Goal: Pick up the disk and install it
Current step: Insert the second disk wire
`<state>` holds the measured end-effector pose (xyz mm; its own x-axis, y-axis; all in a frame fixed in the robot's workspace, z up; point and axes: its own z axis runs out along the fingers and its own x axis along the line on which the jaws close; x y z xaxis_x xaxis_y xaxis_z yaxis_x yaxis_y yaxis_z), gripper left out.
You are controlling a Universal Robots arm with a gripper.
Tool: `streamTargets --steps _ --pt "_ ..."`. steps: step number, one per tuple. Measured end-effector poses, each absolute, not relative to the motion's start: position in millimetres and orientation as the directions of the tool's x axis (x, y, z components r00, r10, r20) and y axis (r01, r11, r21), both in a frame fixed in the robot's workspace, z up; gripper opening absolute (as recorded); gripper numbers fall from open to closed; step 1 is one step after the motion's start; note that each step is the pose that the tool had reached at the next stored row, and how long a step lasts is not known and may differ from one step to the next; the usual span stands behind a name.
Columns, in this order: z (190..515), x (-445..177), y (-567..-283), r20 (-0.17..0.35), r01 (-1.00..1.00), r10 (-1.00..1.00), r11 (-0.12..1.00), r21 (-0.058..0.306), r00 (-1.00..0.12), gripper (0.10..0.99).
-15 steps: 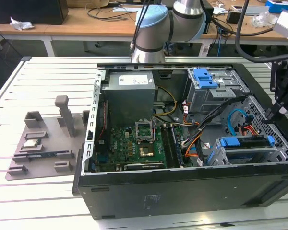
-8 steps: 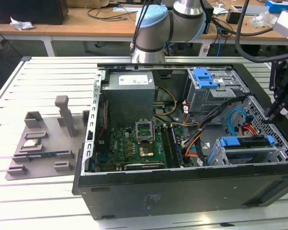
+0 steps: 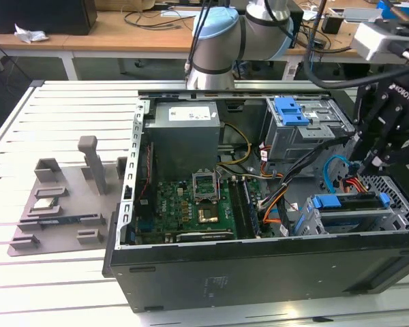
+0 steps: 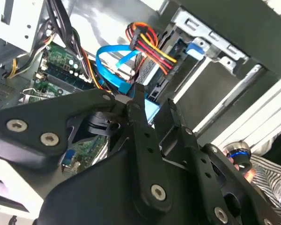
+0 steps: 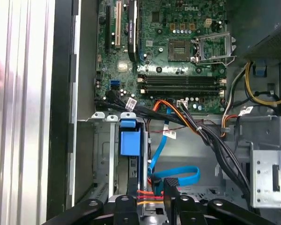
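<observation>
One disk point(image 3: 347, 201) sits in the drive cage at the front lower corner of the open computer case point(image 3: 259, 272), its blue carrier edge showing along the top of the cage in the exterior view. In the first wrist view the same blue carrier point(image 5: 129, 140) stands upright in its slot beside the metal bay wall, and a bundle of red, orange and yellow power wires point(image 4: 147, 44) and a flat blue data cable point(image 5: 178, 174) run to its back end. The tool point(image 4: 154, 110) hangs right at that cabled end, with its dark fingers point(image 4: 139, 119) drawn close together; whether they pinch the plug or the carrier edge I cannot tell. Judging by this, the pick-up is over and the work is at the seating stage, with the disk already in the bay. Finishing would call for a straight, gentle push along the slot without snagging the cables. Beyond lie the green circuit board point(image 3: 191, 201) and the slatted table point(image 3: 68, 109).
</observation>
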<state>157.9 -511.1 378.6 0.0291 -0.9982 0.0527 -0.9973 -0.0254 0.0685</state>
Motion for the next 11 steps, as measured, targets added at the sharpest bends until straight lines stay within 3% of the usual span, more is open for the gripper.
streamTargets --steps 7,10,11 --pt "373.8 153.5 -510.7 0.053 -0.997 -0.998 -0.033 0.069 0.037 0.349" --pt "373.8 153.4 -510.6 0.053 -0.997 -0.998 -0.033 0.069 0.037 0.161" --pt "373.8 153.3 -510.7 0.053 -0.997 -0.998 -0.033 0.069 0.037 0.157"
